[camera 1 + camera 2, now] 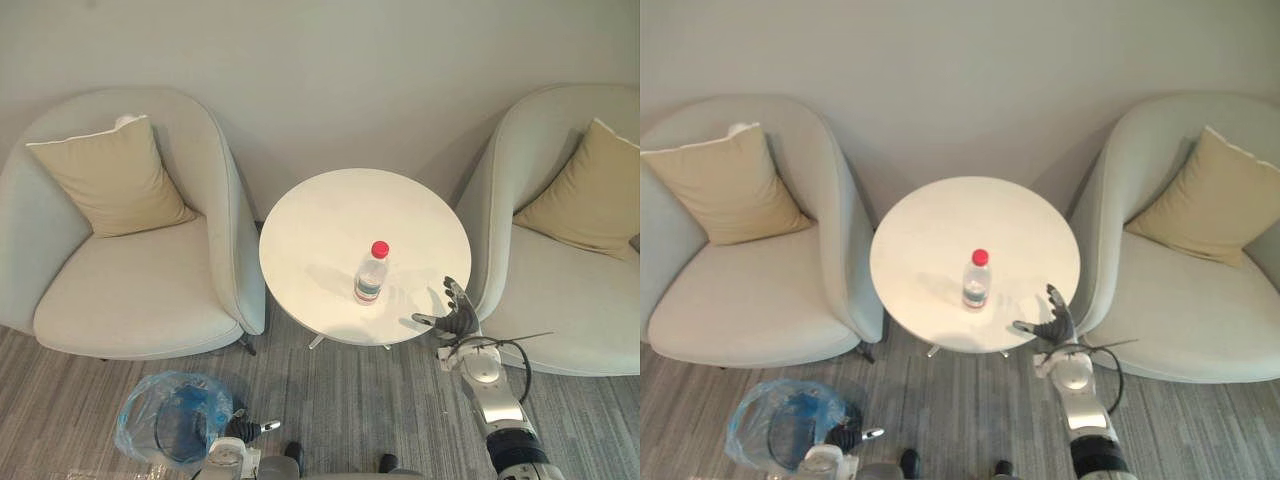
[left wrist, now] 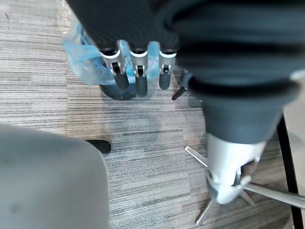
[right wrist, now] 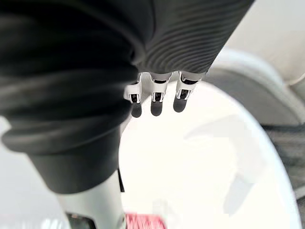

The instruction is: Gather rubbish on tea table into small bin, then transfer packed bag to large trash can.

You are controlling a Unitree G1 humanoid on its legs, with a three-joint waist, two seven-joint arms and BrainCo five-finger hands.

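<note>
A round white table (image 1: 330, 215) is seen between two pale armchairs, one on the left (image 1: 130, 285) and one on the right (image 1: 575, 300), each fitted with a beige cushion. A clear plastic bottle (image 1: 371, 273) with a red cap is stood upright on the table, towards its near part and well inside the rim. It is touched by neither hand.

The right hand (image 1: 455, 318) is held at the table's near right edge, just beside the right armchair. Its fingers are spread and straight and its thumb is pointed towards the bottle. Nothing is held in it, and a clear gap is left between it and the bottle.

A small bin (image 1: 170, 420) lined with a blue plastic bag is placed on the grey striped floor (image 1: 350, 395), in front of the left armchair. The left hand (image 1: 238, 428) is held low, right beside the bin's rim. This hand is open, not closed on the bag.
</note>
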